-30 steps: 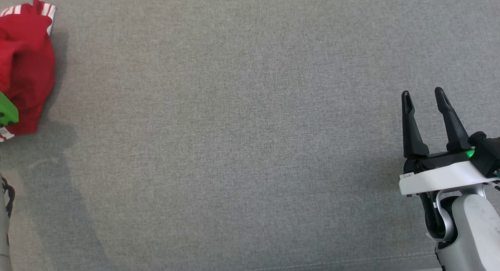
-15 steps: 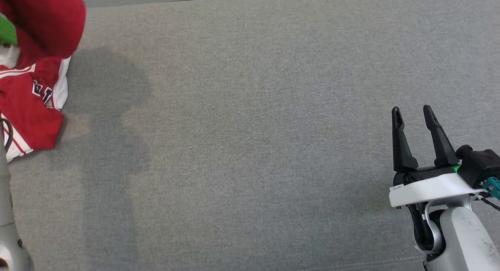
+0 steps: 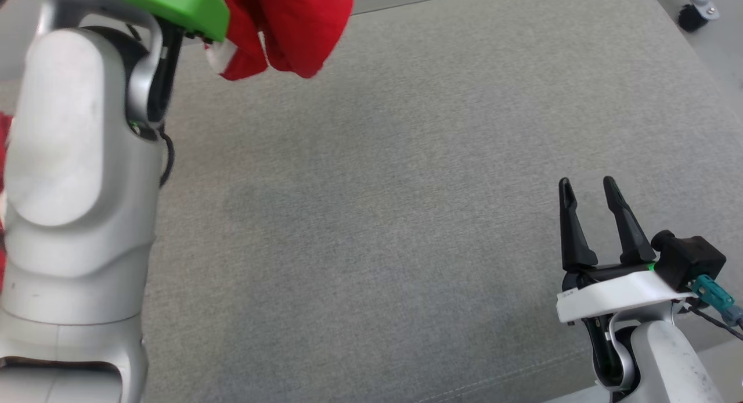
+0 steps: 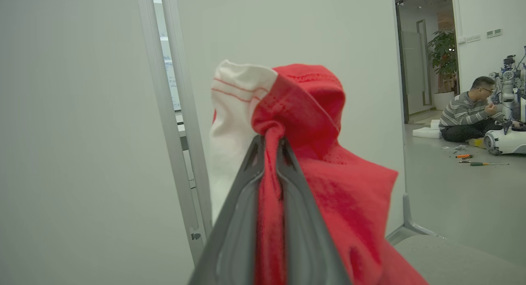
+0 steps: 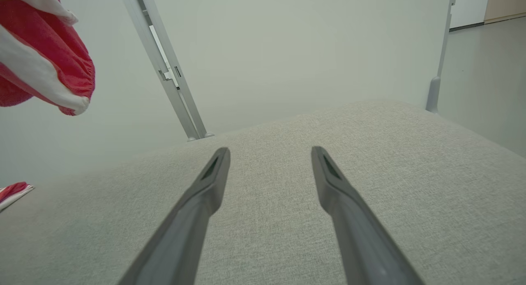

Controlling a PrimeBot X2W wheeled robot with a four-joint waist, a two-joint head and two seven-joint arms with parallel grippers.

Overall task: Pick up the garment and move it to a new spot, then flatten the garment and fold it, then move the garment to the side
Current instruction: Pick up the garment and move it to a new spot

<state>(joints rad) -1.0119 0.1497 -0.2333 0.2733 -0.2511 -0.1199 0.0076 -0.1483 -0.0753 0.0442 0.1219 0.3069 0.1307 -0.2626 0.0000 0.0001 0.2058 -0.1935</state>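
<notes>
Garment (image 4: 320, 112) hangs pinched in the left jaws, white panel (image 4: 82, 112) beyond them; right jaws gape empty over the grey cushion (image 3: 371, 217).

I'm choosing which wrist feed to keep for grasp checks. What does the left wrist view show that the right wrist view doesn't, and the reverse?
Left wrist view, not the right: the left gripper, jaws shut on a bunched fold of the red and white garment, and a person sitting on the floor beyond. Right wrist view, not the left: the right gripper, jaws open with nothing between them, over the grey cushion. Both: the garment held up in the air, and the pale partition behind it.
</notes>
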